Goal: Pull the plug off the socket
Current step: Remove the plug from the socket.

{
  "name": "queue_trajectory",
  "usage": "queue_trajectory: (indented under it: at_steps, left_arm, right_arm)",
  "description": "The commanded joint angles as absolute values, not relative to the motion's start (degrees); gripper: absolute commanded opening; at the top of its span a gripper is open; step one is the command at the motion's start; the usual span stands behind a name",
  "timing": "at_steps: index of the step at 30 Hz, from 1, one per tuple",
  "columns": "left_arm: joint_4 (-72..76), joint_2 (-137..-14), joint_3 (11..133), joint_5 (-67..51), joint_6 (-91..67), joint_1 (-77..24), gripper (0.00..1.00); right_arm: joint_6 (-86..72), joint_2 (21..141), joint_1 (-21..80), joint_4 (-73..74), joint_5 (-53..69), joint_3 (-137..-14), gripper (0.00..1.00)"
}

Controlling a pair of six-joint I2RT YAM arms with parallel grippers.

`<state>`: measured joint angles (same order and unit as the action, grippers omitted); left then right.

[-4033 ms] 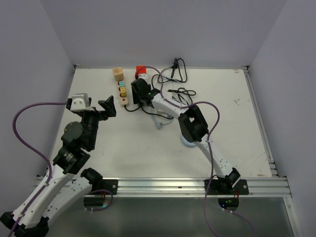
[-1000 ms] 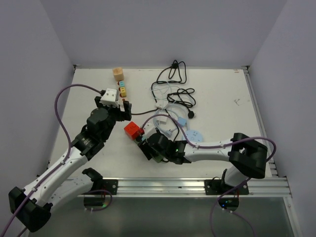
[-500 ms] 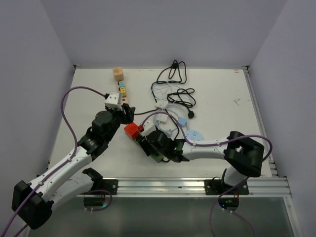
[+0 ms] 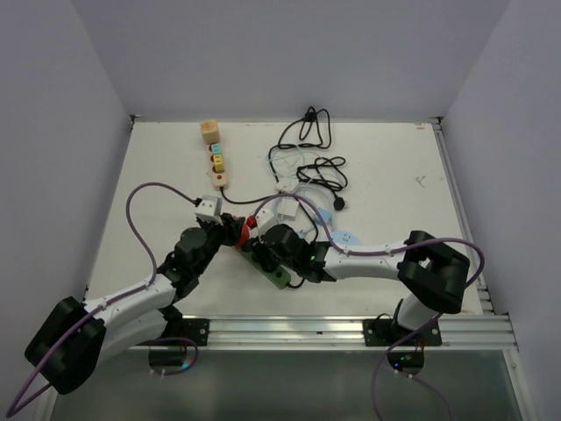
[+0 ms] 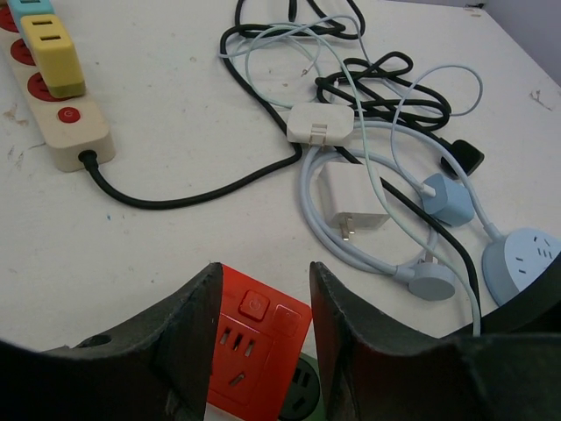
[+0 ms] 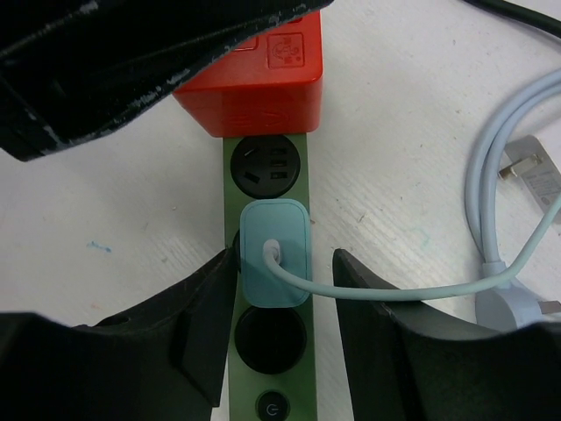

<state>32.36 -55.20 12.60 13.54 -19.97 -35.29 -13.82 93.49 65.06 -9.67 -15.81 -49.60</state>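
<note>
A green socket strip [image 4: 273, 270] lies near the table's front. A red plug cube [image 5: 254, 342] sits in its end socket, and a light-blue plug [image 6: 289, 228] with a pale cable sits in the middle one. In the left wrist view my left gripper [image 5: 265, 274] is part open over the red cube, its fingers about it. My right gripper [image 6: 285, 254] straddles the strip at the light-blue plug. Its left finger touches, and a gap shows at its right finger. In the top view the two grippers meet over the strip, left [image 4: 235, 230] and right [image 4: 263, 250].
A beige power strip [image 5: 53, 132] with yellow plugs lies at the back left beside a wooden block [image 4: 209, 132]. A tangle of black and pale-blue cables [image 4: 307, 162], a white charger [image 5: 351, 197] and a round blue socket [image 5: 517, 263] lie to the right.
My left arm has come down and forward over the red cube and its jaws have narrowed. My right gripper's jaws have narrowed round the strip.
</note>
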Motion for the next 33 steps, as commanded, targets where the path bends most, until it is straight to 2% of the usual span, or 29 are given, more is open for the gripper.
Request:
queue_trajectory:
  at_steps: [1,6,8,13,19,25,33]
  left_arm:
    - [46.1,-57.1,10.3,13.3,-19.5,-35.8,0.48]
    - [51.0,-60.3,7.8,13.4,-20.1,-35.8,0.47]
    - [51.3,-61.1,7.6,13.5,-20.5,-35.8,0.47]
    - [51.9,-61.5,6.7,14.1,-21.6,-35.9,0.47]
    - [53.4,-61.9,4.0,14.5,-24.6,-35.9,0.47]
    - [54.1,-62.4,2.1,14.9,-26.5,-36.3,0.47]
    - [54.7,-63.7,0.0,16.4,-27.9,-36.6,0.47]
  right_arm:
    - [-13.5,94.7,64.4,-10.5,-14.5,-52.5,0.50]
    - [-13.5,95.6,64.2,-10.1,-14.1,-53.4,0.46]
    - [-13.7,96.0,64.3,-10.0,-13.8,-53.7,0.42]
    - [-14.3,96.3,63.7,-10.0,-12.0,-53.8,0.24]
    - [-16.4,96.1,62.2,-11.1,-8.4,-52.6,0.09]
    - [-18.9,96.0,60.3,-12.9,-4.0,-50.8,0.04]
    - [-17.3,96.0,60.5,-9.9,-5.1,-52.4,0.02]
